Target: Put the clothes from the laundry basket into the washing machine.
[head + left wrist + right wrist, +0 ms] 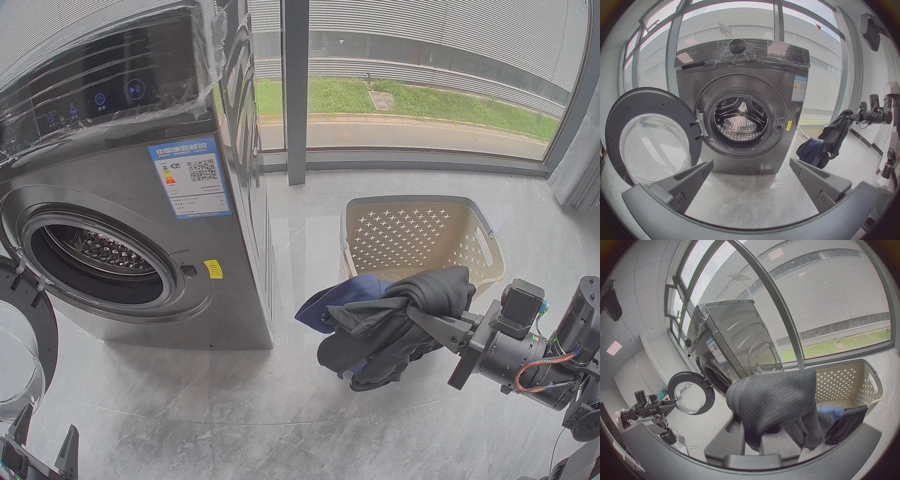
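A grey front-loading washing machine point(131, 206) stands at the left, its round door point(651, 134) swung wide and the drum point(739, 120) bare. The beige laundry basket point(431, 234) sits on the floor to its right. My right gripper point(417, 317) is shut on a bundle of dark grey and blue clothes point(381, 325), held above the floor at the basket's near left corner. In the right wrist view the dark clothes point(775, 402) drape over the fingers. My left gripper point(751, 170) is open and holds nothing, low in front of the machine's opening.
A tall window point(425, 81) and its post point(295, 94) run behind the basket. A grey curtain point(578, 169) hangs at the far right. Bare grey floor point(250, 412) lies between the machine, the basket and both arms.
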Controlling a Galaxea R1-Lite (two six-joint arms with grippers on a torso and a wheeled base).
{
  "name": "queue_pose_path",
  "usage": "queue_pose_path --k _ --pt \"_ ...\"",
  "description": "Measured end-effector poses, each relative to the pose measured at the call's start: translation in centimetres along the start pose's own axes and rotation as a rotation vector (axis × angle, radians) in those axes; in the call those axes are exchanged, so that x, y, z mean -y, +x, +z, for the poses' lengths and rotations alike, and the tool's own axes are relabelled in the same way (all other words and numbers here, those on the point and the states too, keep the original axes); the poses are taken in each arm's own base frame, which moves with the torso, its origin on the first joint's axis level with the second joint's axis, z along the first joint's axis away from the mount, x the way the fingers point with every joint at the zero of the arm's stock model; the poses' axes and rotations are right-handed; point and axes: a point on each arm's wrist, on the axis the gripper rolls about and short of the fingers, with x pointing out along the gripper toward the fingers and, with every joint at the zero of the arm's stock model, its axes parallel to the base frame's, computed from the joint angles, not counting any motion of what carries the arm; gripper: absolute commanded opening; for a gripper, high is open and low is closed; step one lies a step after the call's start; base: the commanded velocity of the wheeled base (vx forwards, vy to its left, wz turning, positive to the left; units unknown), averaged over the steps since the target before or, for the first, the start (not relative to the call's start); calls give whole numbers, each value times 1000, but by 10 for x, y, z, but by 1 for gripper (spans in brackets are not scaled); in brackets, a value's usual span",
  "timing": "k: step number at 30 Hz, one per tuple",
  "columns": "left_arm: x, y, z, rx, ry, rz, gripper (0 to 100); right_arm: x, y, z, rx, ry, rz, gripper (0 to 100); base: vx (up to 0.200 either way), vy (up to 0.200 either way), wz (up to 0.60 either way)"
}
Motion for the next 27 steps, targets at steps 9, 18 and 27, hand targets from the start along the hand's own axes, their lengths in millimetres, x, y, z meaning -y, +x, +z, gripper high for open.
queue_pose_path --k 9,18,27 --pt "0 0 0 0 0 0 100 2 1 -1 -6 0 -13 0 -200 0 0" --pt "0 0 0 0 0 0 100 4 2 -3 -11 3 -23 0 -22 44 0" --pt "0 0 0 0 0 0 100 4 3 -2 -5 2 -25 0 0 200 0"
